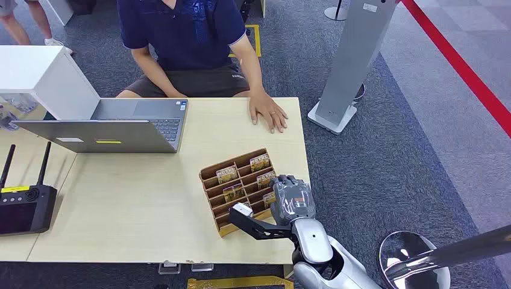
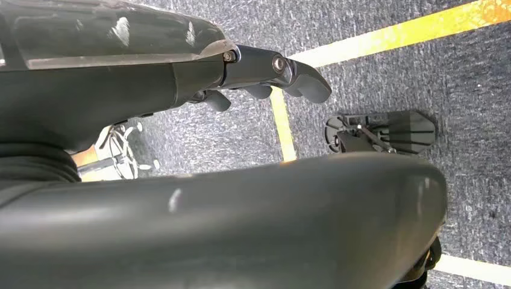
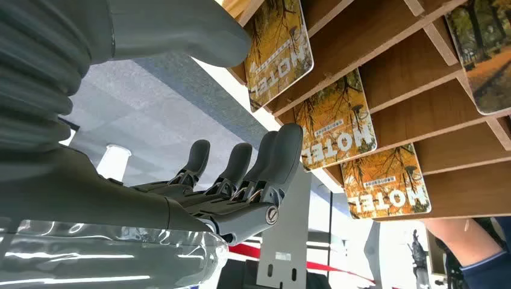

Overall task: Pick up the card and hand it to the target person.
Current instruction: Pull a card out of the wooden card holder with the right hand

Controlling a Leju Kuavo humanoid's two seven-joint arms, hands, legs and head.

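The right hand, fingers apart and empty, hovers at the wooden card rack's 4 o'clock edge; pinch the nearest hotel card squarely (thumb opposite fingers), lifting straight out.

The rack just beside the right hand looks like plain brown wood, matt, with thin flat slats. The cards in it, near the fingertips, are glossy, printed with autumn leaves. That hand has a grey ribbed cover that looks like soft rubber, and smooth dark plastic fingers with small metal pins. The arm behind it is shiny silver. The table under the rack is pale wood-look laminate, smooth and matt. The laptop, well beyond the hand, looks like brushed grey metal. The left hand is glossy dark plastic, above rough grey carpet.
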